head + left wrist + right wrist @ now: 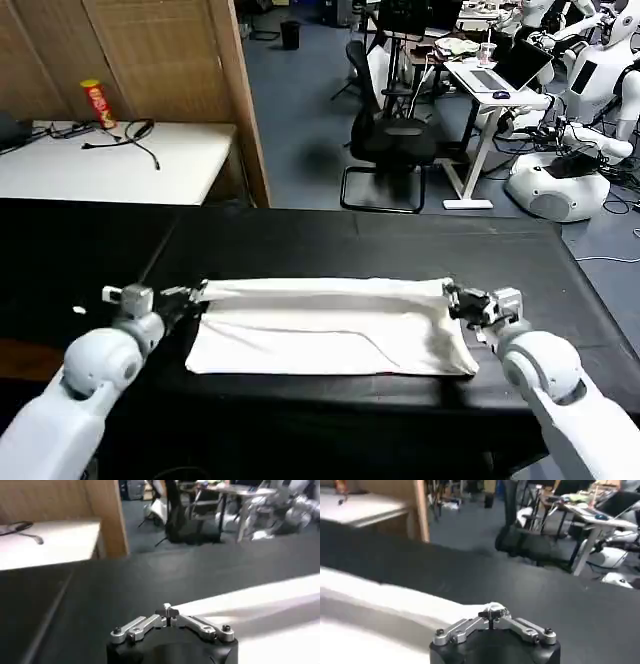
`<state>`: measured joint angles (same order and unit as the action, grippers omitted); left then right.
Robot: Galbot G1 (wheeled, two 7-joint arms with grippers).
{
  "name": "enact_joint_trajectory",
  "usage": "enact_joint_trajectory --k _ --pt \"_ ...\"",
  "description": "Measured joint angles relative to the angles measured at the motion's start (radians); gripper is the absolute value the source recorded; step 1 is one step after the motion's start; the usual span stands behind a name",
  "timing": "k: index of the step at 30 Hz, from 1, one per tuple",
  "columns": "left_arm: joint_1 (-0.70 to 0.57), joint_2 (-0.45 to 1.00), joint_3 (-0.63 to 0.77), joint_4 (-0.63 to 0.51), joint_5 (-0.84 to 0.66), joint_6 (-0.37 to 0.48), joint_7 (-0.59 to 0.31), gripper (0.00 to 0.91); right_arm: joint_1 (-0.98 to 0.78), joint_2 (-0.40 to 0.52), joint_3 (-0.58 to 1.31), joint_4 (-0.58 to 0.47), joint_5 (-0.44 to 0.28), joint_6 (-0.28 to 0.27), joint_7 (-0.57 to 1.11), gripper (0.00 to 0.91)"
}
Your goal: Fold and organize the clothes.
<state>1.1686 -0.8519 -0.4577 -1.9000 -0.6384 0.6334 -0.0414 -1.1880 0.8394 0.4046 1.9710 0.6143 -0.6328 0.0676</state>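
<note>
The white T-shirt (pixel 330 328) lies on the black table (pixel 330 245) as a long, flat band folded lengthwise, with its long edges running across the head view from 9 to 3 o'clock and a rolled-over fold along its far edge. The left gripper (pixel 192 294) sits at the shirt's far left corner, at about 9 o'clock from the cloth's middle, its fingers drawn together on the fabric edge there; in the left wrist view the left gripper (pixel 168 611) has its fingertips meeting right where the white cloth (pixel 260 615) begins, the band stretching away from it across the dark surface. The right gripper (pixel 452 293) is at the opposite far corner, at about 3 o'clock from the cloth's middle, likewise pinched closed on the folded edge; in the right wrist view the right gripper (pixel 492 613) has white fabric bunched at its closed tips, with the rest of the shirt (pixel 385 610) running off from that point. The two grippers face each other along the same far edge, with the shirt's whole length between them. Beyond the black table, toward 10 o'clock, stands a white table (pixel 110 165) carrying black cables (pixel 130 135) and a red and yellow can (pixel 97 103).
</note>
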Motion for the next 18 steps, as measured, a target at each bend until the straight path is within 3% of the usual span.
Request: enact_joint_trajectory --k 6,7,8,9,12,18 --pt "0.064 0.002 -0.014 -0.035 0.031 0.021 -0.001 0.000 -0.046 -0.013 0.001 0.030 -0.004 -0.013 -0.001 0.020" --pt "0.072 0.002 -0.016 -0.040 0.033 0.023 -0.001 0.254 -0.050 -0.014 0.001 0.033 -0.004 -0.014 -0.003 0.098" --pt "0.080 0.002 -0.019 -0.044 0.037 0.027 0.000 0.878 -0.053 -0.015 0.001 0.035 -0.004 -0.019 -0.005 0.205" --pt "0.088 0.002 -0.020 -0.048 0.040 0.033 0.000 0.878 -0.058 -0.017 0.002 0.040 -0.004 -0.025 -0.006 0.878" --pt "0.111 -0.002 -0.030 -0.064 0.058 0.059 -0.008 0.878 -0.073 -0.026 0.013 0.055 0.002 -0.037 -0.007 0.878" --pt "0.174 -0.001 -0.077 -0.126 0.043 0.103 -0.029 0.878 -0.124 -0.048 0.090 0.115 0.084 -0.090 0.019 0.878"
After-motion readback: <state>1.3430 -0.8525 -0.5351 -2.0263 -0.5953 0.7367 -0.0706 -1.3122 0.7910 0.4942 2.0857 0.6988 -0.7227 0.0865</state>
